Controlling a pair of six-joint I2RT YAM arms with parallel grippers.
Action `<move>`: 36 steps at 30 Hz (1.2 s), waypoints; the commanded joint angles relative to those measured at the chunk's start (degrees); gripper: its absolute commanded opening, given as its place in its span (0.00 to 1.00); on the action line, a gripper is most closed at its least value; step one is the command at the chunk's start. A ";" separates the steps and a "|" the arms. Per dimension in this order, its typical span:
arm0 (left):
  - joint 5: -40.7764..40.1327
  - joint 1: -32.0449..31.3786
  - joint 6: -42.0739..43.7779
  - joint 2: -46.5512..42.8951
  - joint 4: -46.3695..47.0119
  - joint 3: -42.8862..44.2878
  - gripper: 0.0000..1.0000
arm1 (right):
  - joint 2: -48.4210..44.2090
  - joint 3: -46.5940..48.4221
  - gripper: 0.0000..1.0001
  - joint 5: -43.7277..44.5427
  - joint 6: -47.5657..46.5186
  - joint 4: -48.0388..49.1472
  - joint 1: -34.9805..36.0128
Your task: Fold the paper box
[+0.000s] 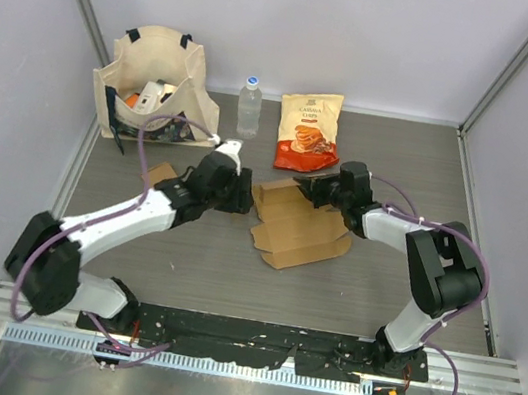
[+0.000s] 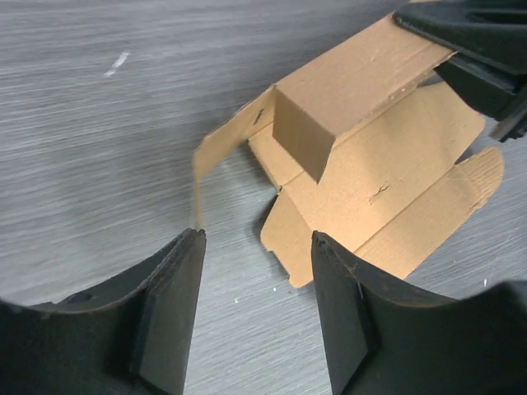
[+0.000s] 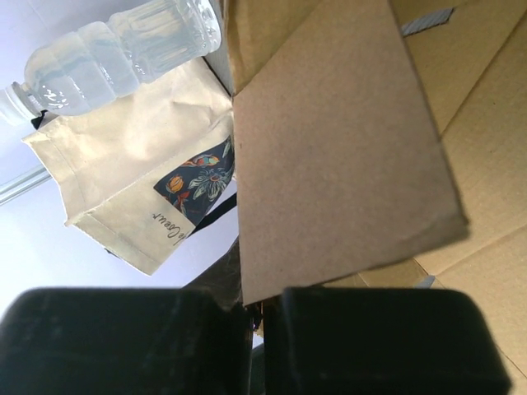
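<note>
The paper box (image 1: 297,225) lies half-flat in the middle of the bench (image 1: 182,265) with one side wall raised. The right gripper (image 3: 263,313) is clamped on its far flap, and the left gripper (image 2: 255,239) stands with fingers apart, holding nothing, just beside the thin left flap. I judge it best to hold the right grip firm while the left pushes this flap inward along its crease, low and slowly. There is room toward the near edge, but the water bottle (image 1: 249,104) and snack bag (image 1: 307,132) stand near behind the box.
</note>
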 commanded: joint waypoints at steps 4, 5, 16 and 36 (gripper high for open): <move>-9.80 0.16 -2.67 -9.50 1.83 -6.59 0.65 | -1.63 -0.26 0.05 0.69 1.28 2.17 0.18; -9.62 0.16 -2.58 -8.80 1.22 -6.32 0.66 | -1.71 -0.26 0.05 0.86 1.28 2.09 0.35; -4.53 0.51 0.59 4.57 -1.16 4.04 0.28 | -2.68 -1.49 0.05 1.30 1.10 2.08 0.35; 10.86 -2.47 -10.75 7.55 10.00 3.17 0.00 | -7.78 -14.94 0.01 8.77 4.61 15.01 3.08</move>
